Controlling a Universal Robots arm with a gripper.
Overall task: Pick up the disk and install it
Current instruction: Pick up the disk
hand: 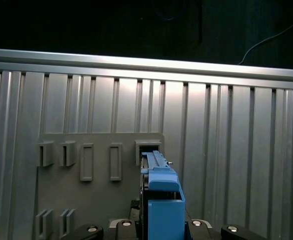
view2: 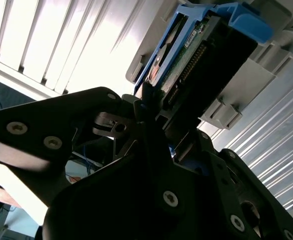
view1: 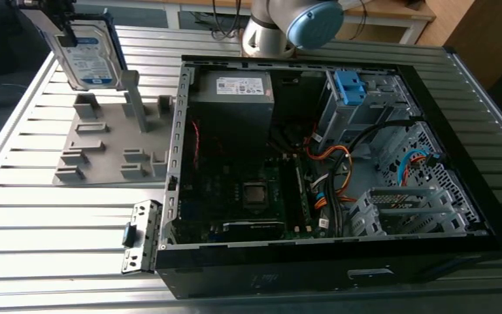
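The disk (view1: pixel 89 55), a silver drive with a white-and-blue label and a blue rail frame, hangs upright at the exterior view's upper left, above the grey holder plate (view1: pixel 102 147). My gripper (view1: pixel 52 19) is shut on its upper end. In the second wrist view the black fingers (view2: pixel 149 107) clamp the disk (view2: pixel 186 60) by its blue-framed edge, connector side showing. In the first wrist view the disk's blue frame (hand: pixel 162 200) points at a slot of the holder plate (hand: pixel 96 200) below it.
An open computer case (view1: pixel 460 163) lies on the ribbed metal table (view1: pixel 50 235). Inside are a grey metal box with a white sticker (view1: pixel 233 88), cables, and a drive cage with a bare blue bracket (view1: pixel 349 88). The arm's base (view1: pixel 277 29) stands behind the case.
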